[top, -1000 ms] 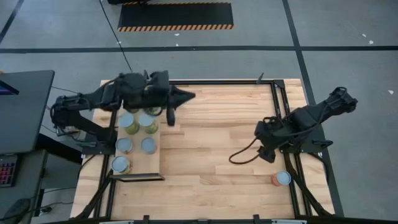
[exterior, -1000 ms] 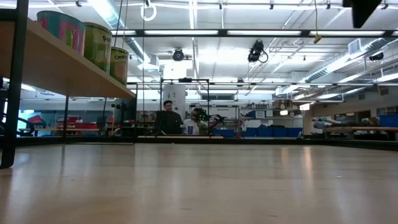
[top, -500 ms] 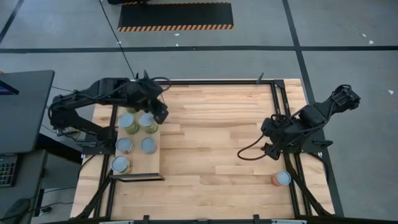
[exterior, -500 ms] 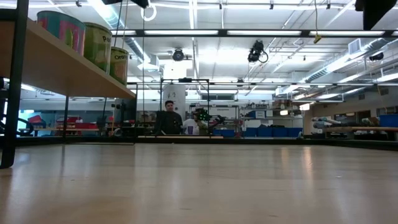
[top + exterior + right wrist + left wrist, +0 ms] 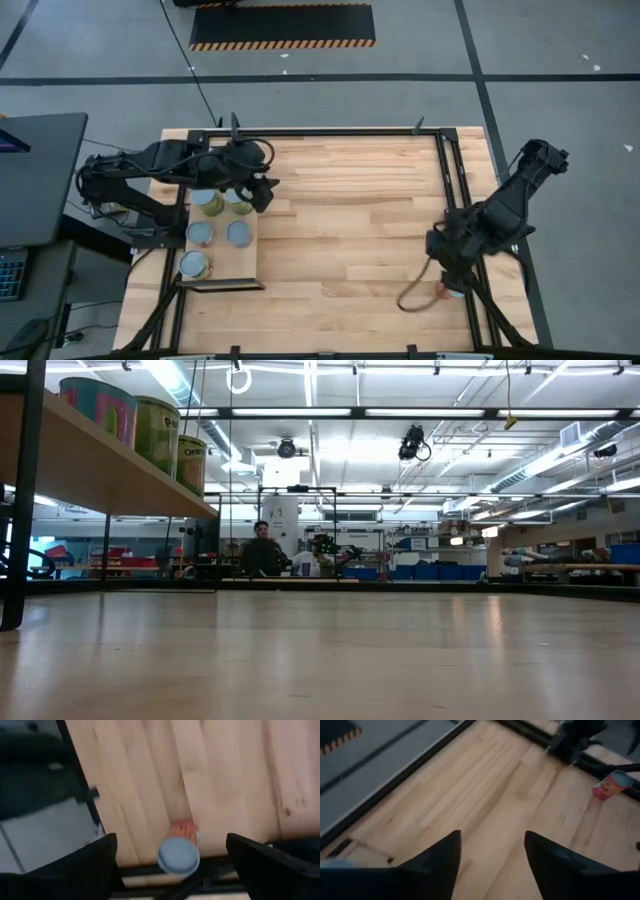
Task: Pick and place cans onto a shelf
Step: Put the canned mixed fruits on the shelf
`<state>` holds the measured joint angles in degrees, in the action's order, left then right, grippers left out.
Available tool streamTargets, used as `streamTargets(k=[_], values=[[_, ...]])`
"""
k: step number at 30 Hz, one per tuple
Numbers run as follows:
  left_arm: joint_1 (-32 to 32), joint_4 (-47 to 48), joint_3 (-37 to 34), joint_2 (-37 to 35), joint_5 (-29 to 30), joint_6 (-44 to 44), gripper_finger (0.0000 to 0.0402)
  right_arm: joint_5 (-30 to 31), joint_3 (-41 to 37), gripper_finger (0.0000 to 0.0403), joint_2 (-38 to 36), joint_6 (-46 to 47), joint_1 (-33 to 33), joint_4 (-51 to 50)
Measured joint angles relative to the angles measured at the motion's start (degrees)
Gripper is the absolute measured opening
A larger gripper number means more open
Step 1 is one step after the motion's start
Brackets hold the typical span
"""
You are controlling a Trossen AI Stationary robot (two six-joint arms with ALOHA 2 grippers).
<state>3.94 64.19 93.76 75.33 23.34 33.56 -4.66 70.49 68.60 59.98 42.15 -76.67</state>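
An orange-red can (image 5: 179, 854) with a pale top stands upright on the table near the right front corner. My right gripper (image 5: 171, 837) hangs open above it, a finger on either side and clear of it. In the high view that arm (image 5: 462, 245) hides most of this can. Several cans (image 5: 238, 233) stand on the light-wood shelf (image 5: 232, 268) at the table's left; from table height three of them (image 5: 157, 428) show on the board. My left gripper (image 5: 262, 192) hovers at the shelf's far right corner, open (image 5: 492, 837), with nothing between its fingers.
A black metal frame (image 5: 455, 180) runs along the table's edges, close to the orange-red can. The wide middle of the wooden tabletop (image 5: 350, 220) holds no objects. A person (image 5: 262, 550) stands far back in the room behind the table.
My left gripper has drawn back toward the shelf, sunk, and tipped from nearly level to pointing down at the table. My right gripper has swung toward the table's near right corner and now hangs over the orange-red can. No can has moved.
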Motion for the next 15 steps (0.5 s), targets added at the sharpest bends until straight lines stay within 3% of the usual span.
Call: streamTargets(k=[6,15], values=[[0.14,-5.37,0.00,0.55,3.36,-5.97,0.0250,2.21,-8.77,0.0395,-0.01,2.70,9.97,3.32],[0.18,-10.09,-0.02,3.04,4.17,-9.21,0.0244,1.29,-20.80,0.0399,-0.02,-0.39,18.10,14.88]])
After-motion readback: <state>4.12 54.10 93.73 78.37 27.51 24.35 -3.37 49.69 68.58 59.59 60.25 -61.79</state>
